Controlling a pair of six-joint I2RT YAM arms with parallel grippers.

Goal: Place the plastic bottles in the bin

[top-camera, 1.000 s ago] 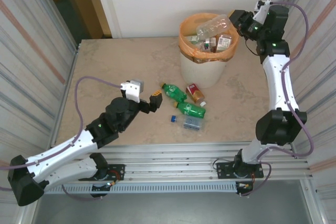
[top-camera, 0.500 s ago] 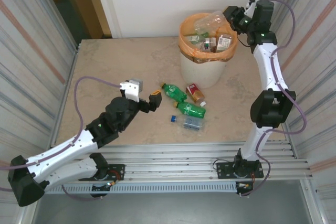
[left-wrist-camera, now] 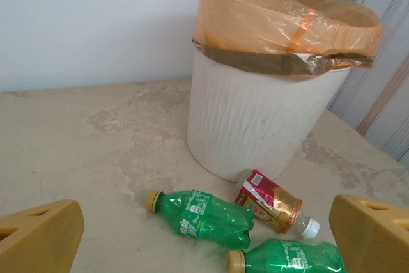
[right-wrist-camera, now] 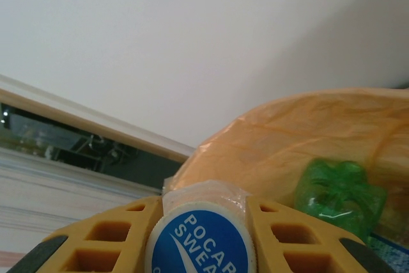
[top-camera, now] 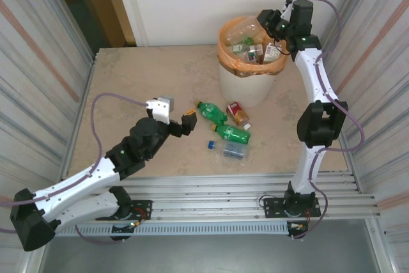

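Yellow-fingered left end effector (top-camera: 185,123) is released and empty, hovering just beside the stragglers on the surface (top-camera: 140,75): green bottles (top-camera: 213,112), an orange-brown bottle (top-camera: 238,114) and a clear bottle (top-camera: 234,150). Beyond them the bin (top-camera: 243,87) holds several bottles, with room left below its rim. My right end effector (top-camera: 267,17) is over it, clenched on the held bottle (top-camera: 246,28) by its cap (right-wrist-camera: 199,242). Risk I see: a cap-only grip may let it swing.
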